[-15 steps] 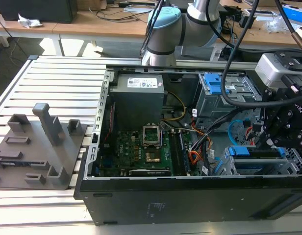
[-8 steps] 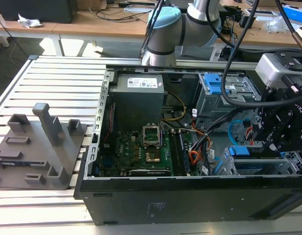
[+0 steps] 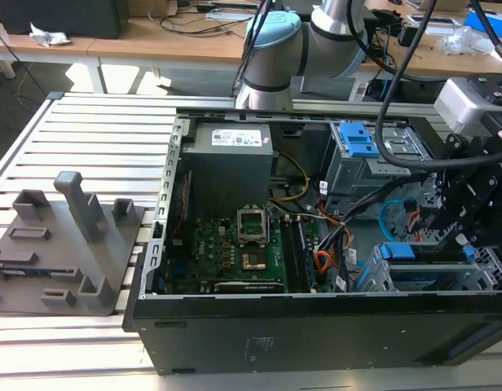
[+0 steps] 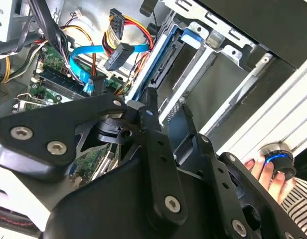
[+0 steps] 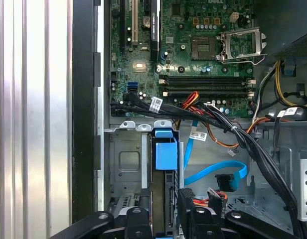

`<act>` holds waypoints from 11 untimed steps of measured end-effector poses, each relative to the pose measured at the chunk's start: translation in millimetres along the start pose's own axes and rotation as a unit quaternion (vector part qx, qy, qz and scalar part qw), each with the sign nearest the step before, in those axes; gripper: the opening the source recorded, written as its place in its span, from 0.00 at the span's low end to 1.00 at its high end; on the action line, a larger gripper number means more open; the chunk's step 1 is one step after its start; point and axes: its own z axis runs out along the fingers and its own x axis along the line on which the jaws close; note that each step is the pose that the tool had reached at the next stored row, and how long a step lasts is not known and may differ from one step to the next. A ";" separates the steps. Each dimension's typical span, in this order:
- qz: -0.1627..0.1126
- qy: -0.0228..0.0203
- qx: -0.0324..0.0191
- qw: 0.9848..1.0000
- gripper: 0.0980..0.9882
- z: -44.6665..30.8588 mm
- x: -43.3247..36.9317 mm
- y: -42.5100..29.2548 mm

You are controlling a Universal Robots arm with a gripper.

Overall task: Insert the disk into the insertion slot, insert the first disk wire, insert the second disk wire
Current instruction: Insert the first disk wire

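Sitting edge-on, disk (image 5: 166, 155) in insertion slot (image 5: 124, 164)

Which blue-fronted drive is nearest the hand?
The disk in the insertion slot, right by the hand; the blue-latched bay stands farther off.

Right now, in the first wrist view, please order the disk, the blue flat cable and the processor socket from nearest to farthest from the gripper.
1. The disk, in the insertion slot, right at the gripper.
2. The blue flat cable, beside the slot.
3. The processor socket, on the motherboard, beyond the cable bundle.
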 end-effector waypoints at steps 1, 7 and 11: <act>0.000 0.000 0.000 1.000 0.30 -7.5 0.0 0.3; 0.000 0.000 0.000 1.000 0.30 -9.0 0.0 0.4; 0.000 0.000 0.000 1.000 0.30 -9.1 -0.1 0.4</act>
